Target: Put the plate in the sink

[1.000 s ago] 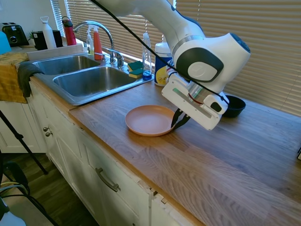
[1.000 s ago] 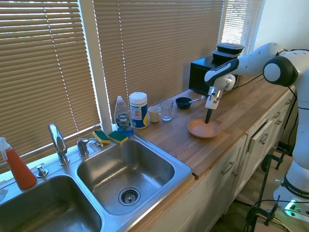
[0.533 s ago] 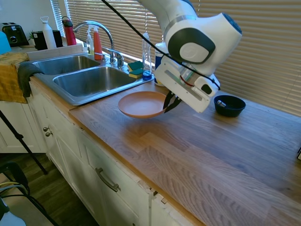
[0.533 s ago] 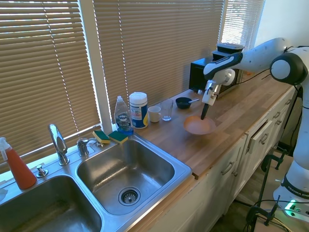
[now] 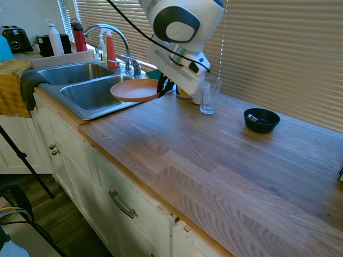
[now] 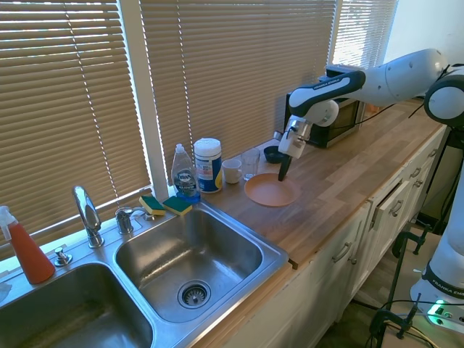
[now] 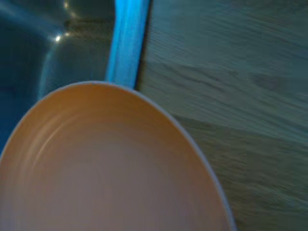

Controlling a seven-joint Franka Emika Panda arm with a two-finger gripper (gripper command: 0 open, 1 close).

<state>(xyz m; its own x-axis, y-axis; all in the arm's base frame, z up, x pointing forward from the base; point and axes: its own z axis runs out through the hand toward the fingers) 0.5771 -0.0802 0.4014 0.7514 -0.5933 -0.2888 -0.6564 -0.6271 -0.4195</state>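
Jaws: clamping the rim of the plate [image 5: 135, 90], gripper [image 5: 162, 85] pinching one edge so the dish is hanging level | Plate: being held clear above the wooden surface [image 5: 214, 155], overlapping the sink [image 5: 91, 93] rim | Remaining: lowering into the near basin.

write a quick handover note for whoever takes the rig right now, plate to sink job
Gripper: shut on the plate, pinching its rim.
Plate: held off the counter, roughly level, near the sink edge; the wrist view shows its far edge over the sink rim and basin.
Sink: nearer basin looks empty.
Done: plate picked up and carried most of the way.
Left: move it fully over the basin, lower, release.
Watch: glass stands on the counter close beside the gripper.
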